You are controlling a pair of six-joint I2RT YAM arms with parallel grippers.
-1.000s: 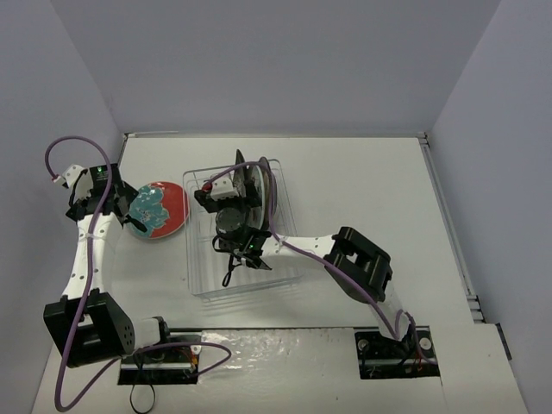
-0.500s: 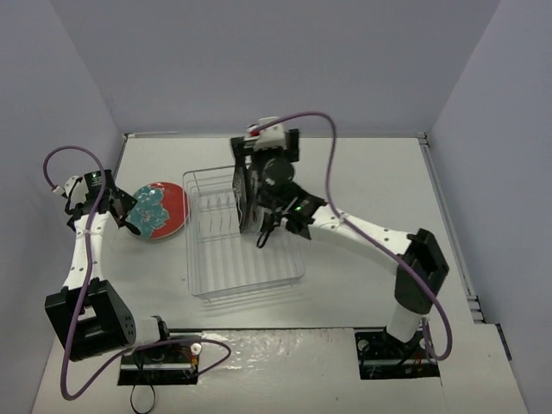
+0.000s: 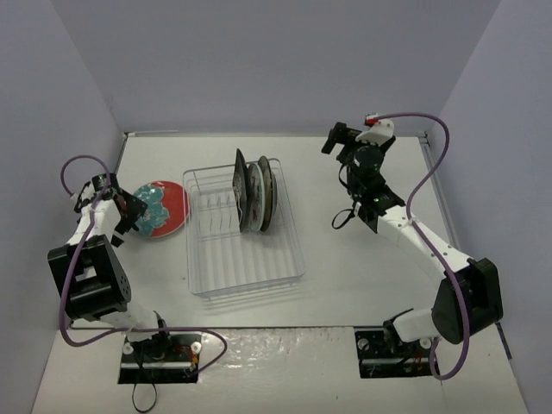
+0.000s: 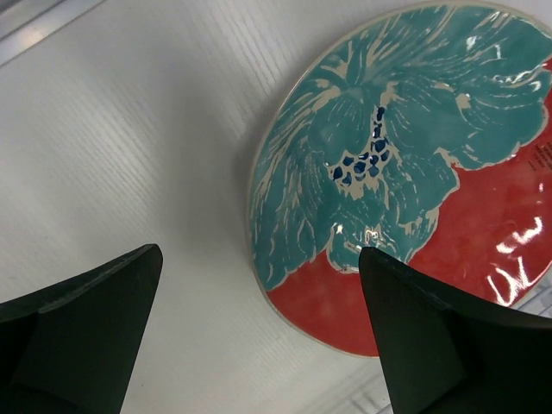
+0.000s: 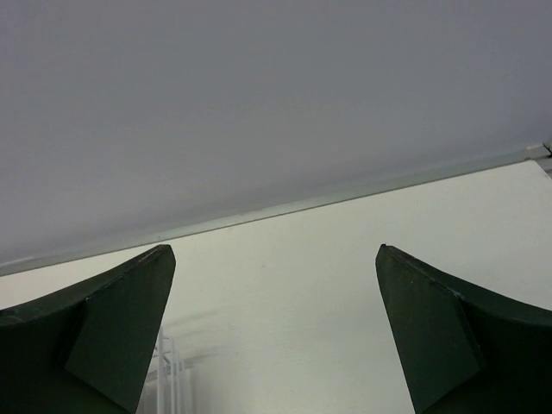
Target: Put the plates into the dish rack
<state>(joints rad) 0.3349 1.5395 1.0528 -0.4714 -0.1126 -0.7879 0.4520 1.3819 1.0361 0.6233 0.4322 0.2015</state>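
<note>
Left gripper (image 3: 123, 216) (image 4: 259, 253) is over by the left side of the table (image 3: 362, 259), fingers spread wide with nothing between them. It sits right at the left edge of the red plate (image 3: 164, 210) (image 4: 405, 172) with the teal flowers. That plate lies flat on the table just left of the dish rack (image 3: 250, 280), not in it. In the wrist view one finger overlaps the plate's rim, but honestly I can't tell if it's touching.

The near half of the rack holds no plates. In the far half three plates stand on edge side by side between the prongs: the black square plate (image 3: 239, 190) on the left, then a pale one (image 3: 253, 198), then a darker-rimmed one (image 3: 266, 191).

Right gripper (image 3: 338, 138) (image 5: 274, 250) is off to the right of the rack near the table's far edge, well apart from it, jaws open and holding nothing, facing the grey back wall (image 5: 259, 103).
</note>
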